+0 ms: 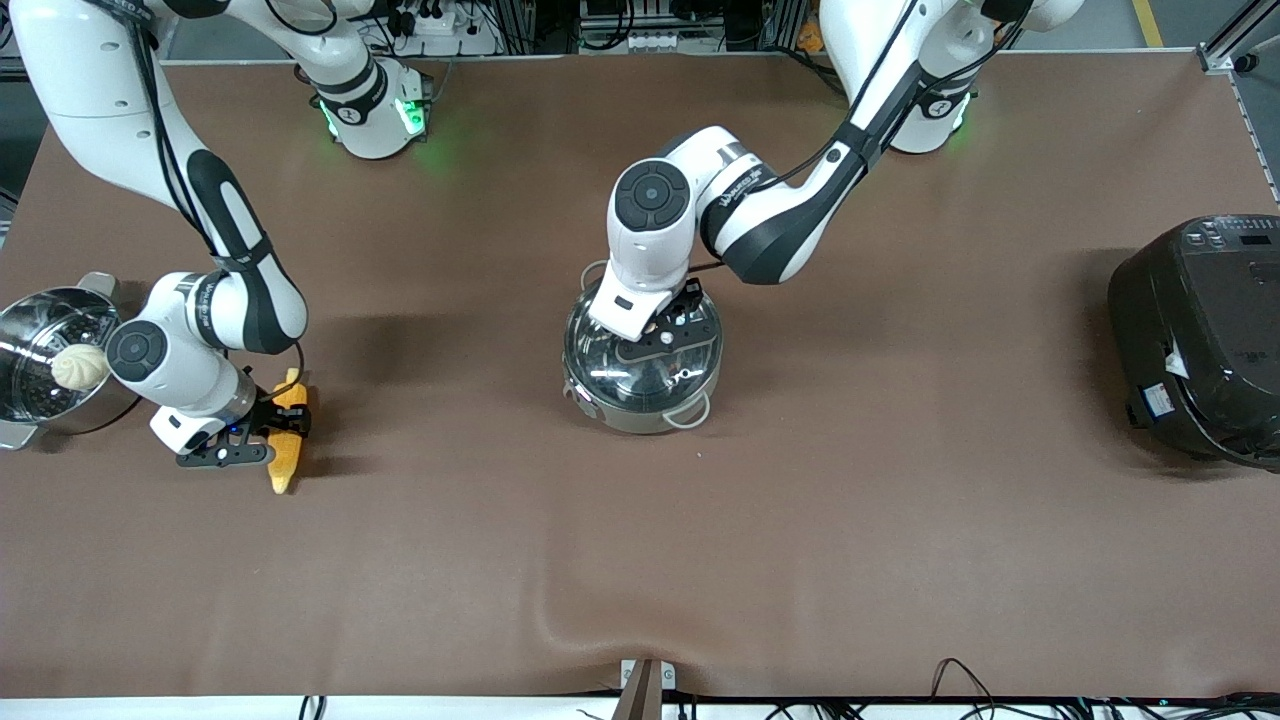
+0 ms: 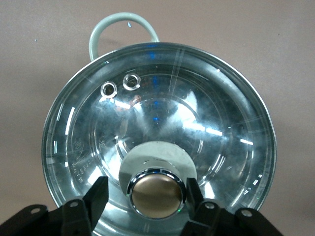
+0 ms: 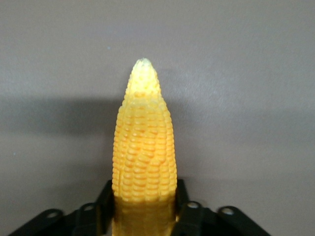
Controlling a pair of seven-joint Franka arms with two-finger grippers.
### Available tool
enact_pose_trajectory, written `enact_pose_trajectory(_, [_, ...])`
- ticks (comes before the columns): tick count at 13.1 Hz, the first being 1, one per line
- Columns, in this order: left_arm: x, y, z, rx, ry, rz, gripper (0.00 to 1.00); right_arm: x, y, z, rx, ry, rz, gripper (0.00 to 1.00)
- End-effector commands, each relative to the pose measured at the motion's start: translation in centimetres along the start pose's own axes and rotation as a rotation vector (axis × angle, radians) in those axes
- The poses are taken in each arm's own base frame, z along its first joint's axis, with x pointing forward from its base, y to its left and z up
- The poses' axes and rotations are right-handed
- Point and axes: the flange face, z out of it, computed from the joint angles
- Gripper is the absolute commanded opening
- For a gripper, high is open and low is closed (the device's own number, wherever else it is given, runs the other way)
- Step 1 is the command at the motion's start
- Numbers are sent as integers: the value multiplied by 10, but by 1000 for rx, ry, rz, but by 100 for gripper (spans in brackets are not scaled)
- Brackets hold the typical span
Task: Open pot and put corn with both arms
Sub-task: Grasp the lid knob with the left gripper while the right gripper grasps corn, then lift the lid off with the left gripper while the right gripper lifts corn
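Table: one, covered with a brown cloth (image 1: 800, 520).
Arms: two white jointed arms, both reaching down to the table.
Black cooker (image 1: 1205, 335): one, lid shut, at the left arm's end of the table; its inside is hidden.
Pots: two. The shiny pot (image 1: 640, 400) stands mid-table with its glass lid (image 2: 197, 113) still on; through the glass nothing can be made out inside. Pale loop handles (image 2: 123, 24) stick out at its sides.
Steamer pot (image 1: 40, 350): at the right arm's end of the table, open, with one round white bun (image 1: 80, 366) lying on its perforated insert.
Corn (image 1: 287, 440): one cob, lying on the cloth just beside the steamer pot, on the side toward mid-table, its pointed tip toward the front camera.
Knob (image 2: 157, 194): one, copper-toned, on a pale base at the middle of the lid.
Left gripper (image 2: 143, 194): down on the lid, fingers (image 2: 96, 196) standing on either side of the knob, one close against it, the other with a slim gap showing; not clearly pinching.
Right gripper (image 3: 143, 209): low at the table, fingers (image 3: 106, 204) pressed against both flanks of the corn near its thick end, pinching it.
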Motion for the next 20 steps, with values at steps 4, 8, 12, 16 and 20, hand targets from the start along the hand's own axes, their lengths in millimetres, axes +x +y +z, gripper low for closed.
enact_pose_trajectory(4, [0,6,6,11,20,-10,0,11,-16,-29,42,-83,19,3])
enact_pose_trajectory(8, [0,6,8,14,19,-24,0,46,-34,-98,63,-118,11,3])
enact_pose_trajectory(12, [2,-3,-51,-38,59,-34,0,70,-75,-171,81,-153,70,4])
enact_pose_trajectory(16, [24,-57,-137,4,87,-29,0,73,-113,-223,96,-190,72,5])
enact_pose_trajectory(20, [91,-159,-212,19,109,24,0,59,-218,-287,70,-240,162,5])
